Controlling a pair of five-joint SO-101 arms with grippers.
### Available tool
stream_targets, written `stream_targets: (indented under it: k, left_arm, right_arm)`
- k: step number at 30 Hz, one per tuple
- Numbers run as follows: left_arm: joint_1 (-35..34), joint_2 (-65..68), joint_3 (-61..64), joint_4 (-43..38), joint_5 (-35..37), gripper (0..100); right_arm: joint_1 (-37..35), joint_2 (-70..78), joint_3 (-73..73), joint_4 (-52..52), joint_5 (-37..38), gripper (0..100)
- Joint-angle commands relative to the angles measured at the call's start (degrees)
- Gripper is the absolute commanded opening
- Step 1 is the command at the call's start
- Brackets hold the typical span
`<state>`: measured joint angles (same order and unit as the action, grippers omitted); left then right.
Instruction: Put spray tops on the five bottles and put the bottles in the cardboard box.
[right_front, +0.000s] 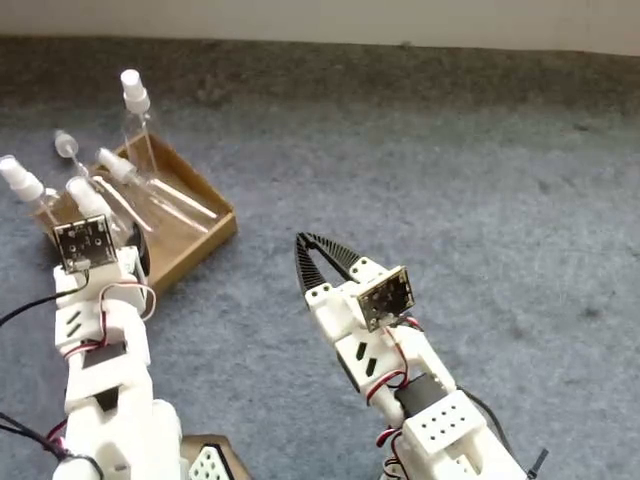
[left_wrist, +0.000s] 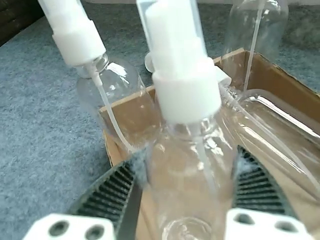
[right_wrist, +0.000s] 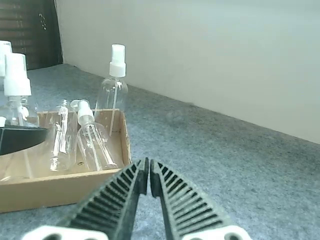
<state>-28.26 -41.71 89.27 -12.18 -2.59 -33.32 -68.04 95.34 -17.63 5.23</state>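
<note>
While our left gripper (left_wrist: 186, 180) clasps a capped bottle (left_wrist: 180, 75) upright at the edge of the cardboard box (right_front: 205, 232), our right gripper (right_wrist: 149, 167) sits pinched together and empty, well apart, over the grey carpet (right_front: 450, 180). We judge boxing to be under way; next, the bottle must be lowered inside and released.

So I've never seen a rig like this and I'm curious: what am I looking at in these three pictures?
Two white robot arms sit side by side on a grey carpeted surface. One picture looks down from above; the other two come from a camera on each arm's wrist. The left arm's black ribbed fingers are shut on a clear plastic bottle with a white spray top, at a brown cardboard box where more such bottles lie. The right arm's fingers are shut, empty, over the carpet.
</note>
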Motion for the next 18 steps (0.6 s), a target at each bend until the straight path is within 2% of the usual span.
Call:
stream_targets:
  k: [1,7,13,18]
  left_arm:
    - [-0.31,-5.85,3.12,0.26,-0.44,13]
    - [2.24,-12.09,7.25,0.97,-0.53,14]
    - [2.07,-17.19,7.16,7.47,-0.53,14]
    - [1.98,-21.93,7.43,11.34,-0.26,20]
  right_arm:
    - [1.01,-0.04,6.64,-0.92,0.26,0.5]
    - [1.1,-0.04,6.64,-0.92,0.26,0.5]
    - [1.1,-0.04,6.64,-0.92,0.26,0.5]
    - [1.1,-0.04,6.64,-0.92,0.35,0.5]
